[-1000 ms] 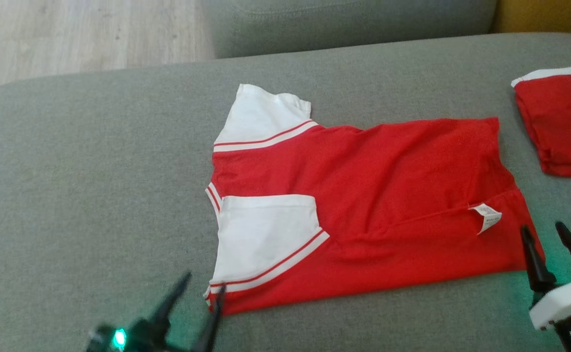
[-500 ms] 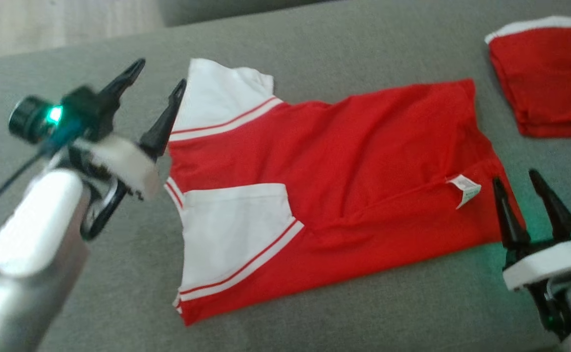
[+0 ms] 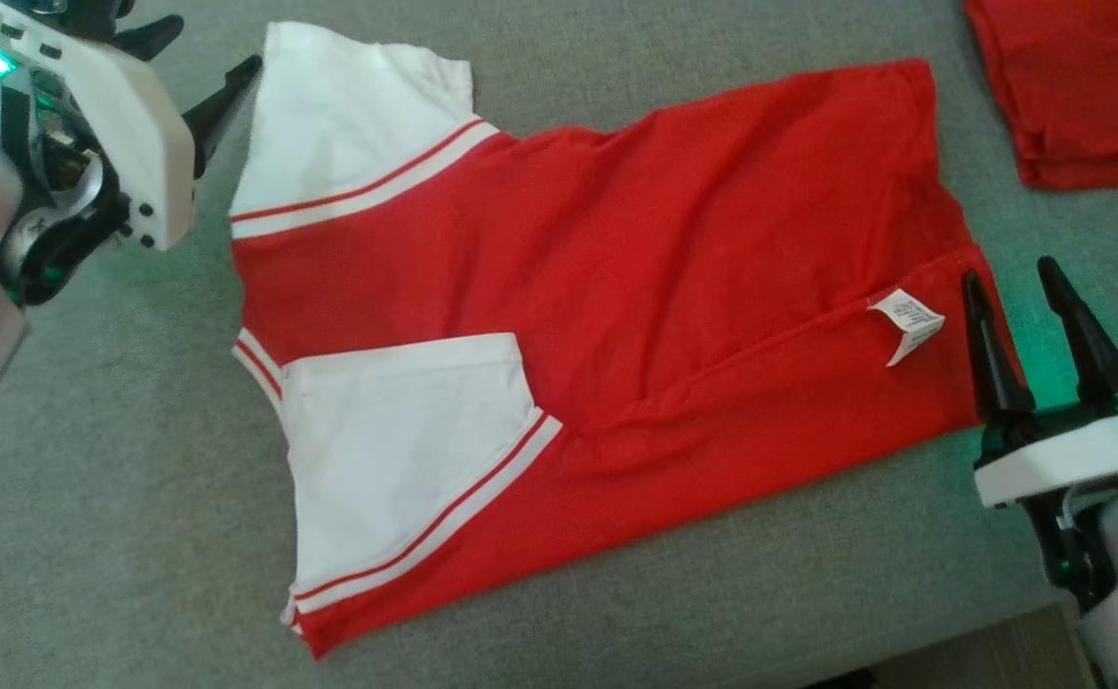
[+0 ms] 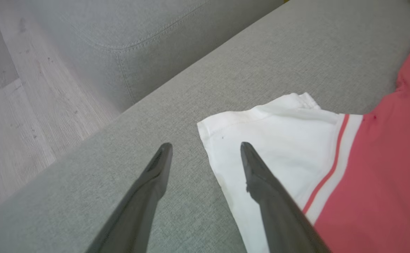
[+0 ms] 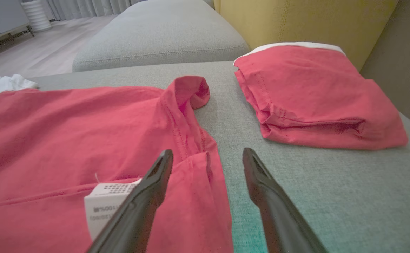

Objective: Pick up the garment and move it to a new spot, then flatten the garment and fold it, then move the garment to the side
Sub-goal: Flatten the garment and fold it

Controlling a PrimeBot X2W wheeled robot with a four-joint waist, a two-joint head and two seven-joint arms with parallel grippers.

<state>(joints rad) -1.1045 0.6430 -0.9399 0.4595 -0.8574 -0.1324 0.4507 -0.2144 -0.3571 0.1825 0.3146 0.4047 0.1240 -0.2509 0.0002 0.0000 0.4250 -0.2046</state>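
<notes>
Since a second ago the left claw has climbed from the near-left of the head view to its far left, and the camera has dipped toward the work. The right claw has kept its post by the hem. Head view: red garment lies flat across the middle of the grey sofa cushion, sleeves toward the cushion's left edge, hem toward its right, lower side near the front edge. The left claw is spread open, tips just beside the far white sleeve. The right claw is also spread open, one finger over the hem corner, the other over bare cushion, with the white label just beside it. A folded garment, also red, sits at the far right corner, apart from the first. Left wrist view: fingers wide, the sleeve's edge running between them; one finger overlaps the white cloth, contact cannot be told. Pale floor lies beyond the cushion's edge. Right wrist view: fingers wide, straddling the hem edge, label by the left finger. The folded garment lies beyond, before a yellow panel.
</notes>
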